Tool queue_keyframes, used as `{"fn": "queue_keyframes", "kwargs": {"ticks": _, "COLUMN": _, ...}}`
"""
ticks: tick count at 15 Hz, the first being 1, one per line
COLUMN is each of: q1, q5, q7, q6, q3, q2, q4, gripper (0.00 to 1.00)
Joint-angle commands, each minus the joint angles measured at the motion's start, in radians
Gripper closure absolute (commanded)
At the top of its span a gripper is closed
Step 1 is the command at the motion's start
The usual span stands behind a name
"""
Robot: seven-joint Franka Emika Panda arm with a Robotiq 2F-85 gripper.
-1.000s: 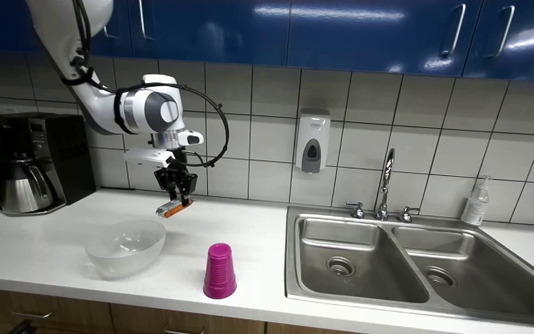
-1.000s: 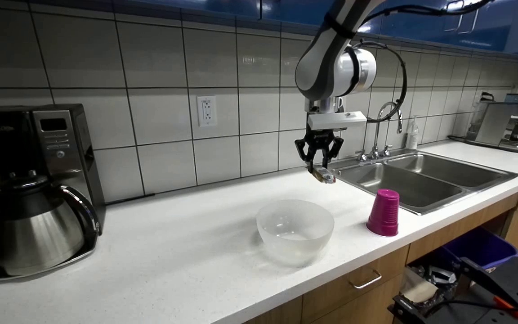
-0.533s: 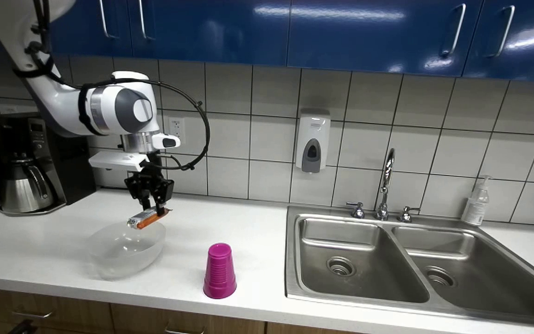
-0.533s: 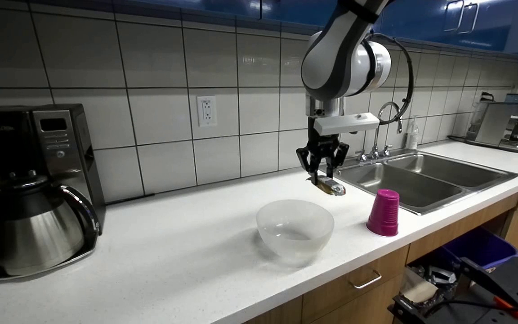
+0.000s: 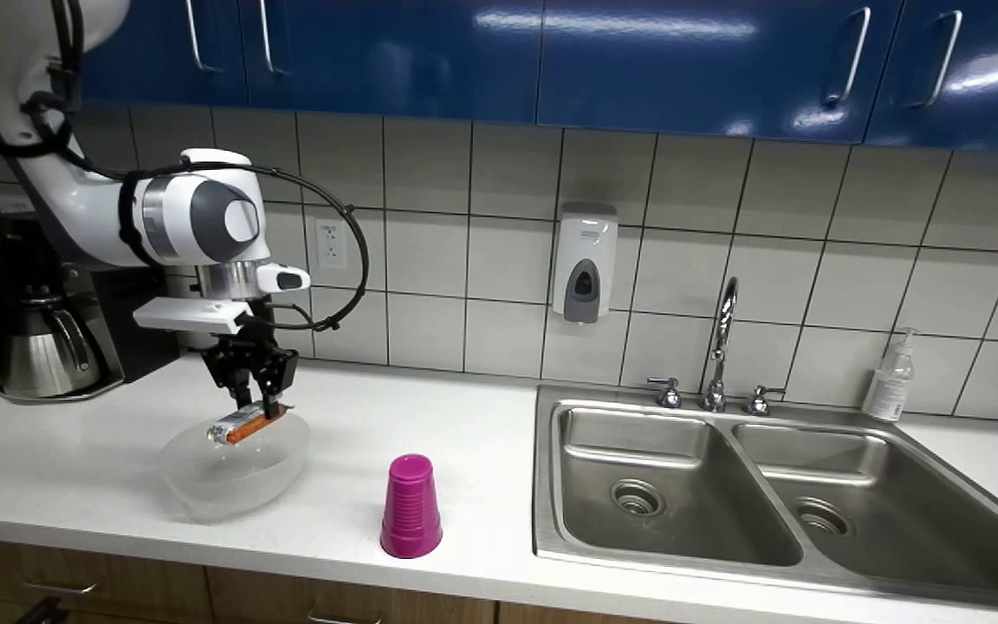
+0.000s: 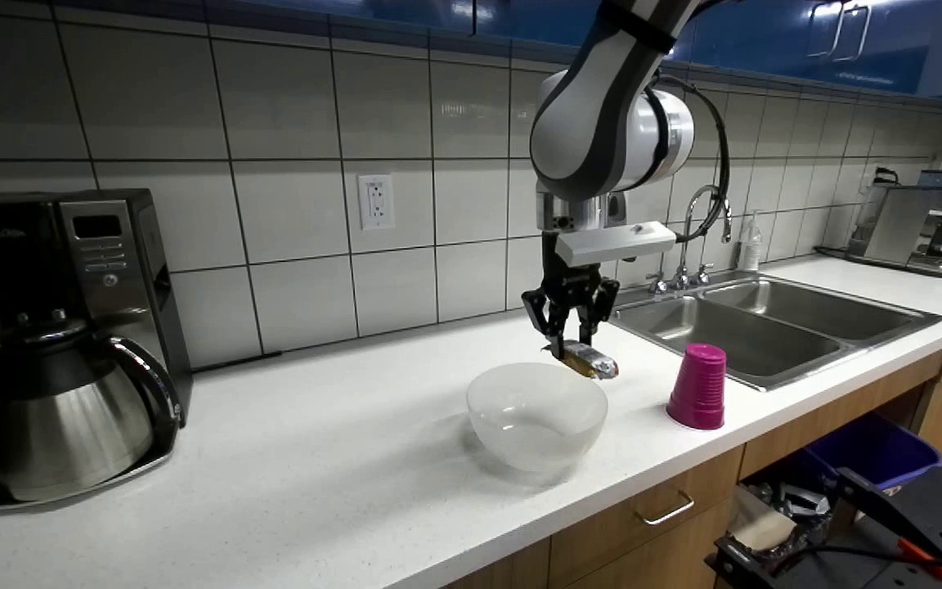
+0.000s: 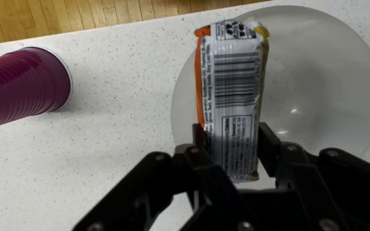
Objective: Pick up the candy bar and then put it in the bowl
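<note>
The candy bar (image 7: 234,80) shows a whitish barcode side with orange and yellow edges in the wrist view. My gripper (image 7: 231,141) is shut on its near end, one finger on each long side. The bar points away from the fingers. The translucent bowl (image 7: 320,80) is below, and the bar covers its cup-side part in that view. In both exterior views the gripper (image 5: 258,409) (image 6: 571,348) holds the bar (image 5: 243,425) (image 6: 589,361) above the height of the bowl's rim (image 5: 235,485) (image 6: 532,442), over or beside its edge. The bowl looks empty.
A magenta cup (image 5: 411,511) (image 6: 698,384) stands upside down on the counter beside the bowl. A steel sink (image 5: 668,555) is beyond the cup. A coffee maker with a steel carafe (image 6: 70,417) stands at the other end. The counter's front edge (image 6: 585,523) runs close to the bowl.
The gripper has carried the candy bar toward the bowl and lower. In an exterior view it has moved left and down. The bowl and cup have not moved, and the grip stays shut.
</note>
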Motion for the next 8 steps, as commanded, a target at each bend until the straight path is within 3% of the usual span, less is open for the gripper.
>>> {"fn": "queue_keyframes", "kwargs": {"ticks": 1, "q1": 0.012, "q5": -0.034, "q7": 0.027, "q6": 0.025, "q3": 0.005, "q2": 0.07, "q4": 0.034, "gripper": 0.82}}
{"fn": "queue_keyframes", "kwargs": {"ticks": 8, "q1": 0.064, "q5": -0.071, "q7": 0.035, "q6": 0.053, "q3": -0.013, "q2": 0.174, "q4": 0.115, "gripper": 0.82}}
